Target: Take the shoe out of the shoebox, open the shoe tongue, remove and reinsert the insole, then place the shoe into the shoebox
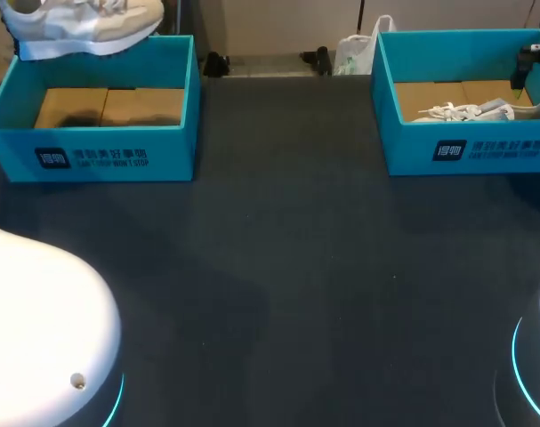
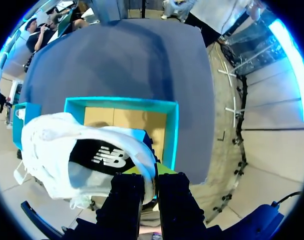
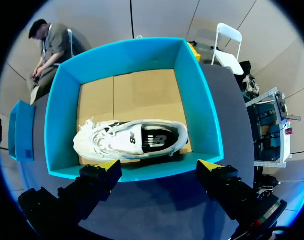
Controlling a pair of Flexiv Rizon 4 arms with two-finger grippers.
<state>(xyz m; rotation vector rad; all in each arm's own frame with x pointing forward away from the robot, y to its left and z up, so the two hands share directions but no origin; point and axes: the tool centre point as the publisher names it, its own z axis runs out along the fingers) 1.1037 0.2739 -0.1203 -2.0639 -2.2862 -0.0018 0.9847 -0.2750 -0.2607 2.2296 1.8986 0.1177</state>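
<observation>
Hanging in the upper left of the head view, the left shoe (image 1: 83, 27) is white and sits above the far rim of the left box (image 1: 92, 151), clear of the cardboard floor. A shadow falls on that floor below it. In the left wrist view the left gripper (image 2: 150, 172) pinches this shoe (image 2: 66, 150) at its collar. The white edge runs between the two fingers, which stand close together, and their yellow tips are partly covered by the fabric. The shoe's mouth faces the camera and shows a black insole. The teal box (image 2: 172, 130) lies open beneath and ahead of the gripper.

The dark table (image 1: 287, 267) fills the middle of the head view, and the white arm bases (image 1: 38, 329) sit in the lower corners.

In the upper right stands the right box (image 1: 465, 147), also teal. The right shoe (image 1: 470, 111) lies inside it, near the front wall. In the right wrist view the right gripper (image 3: 158, 166) is spread wide and holds nothing. Its yellow tips are just over the near wall of the box (image 3: 207, 120). The shoe (image 3: 131, 142) rests on its sole just ahead of the fingers, lengthwise along that wall, laces tied and black insole showing.
</observation>
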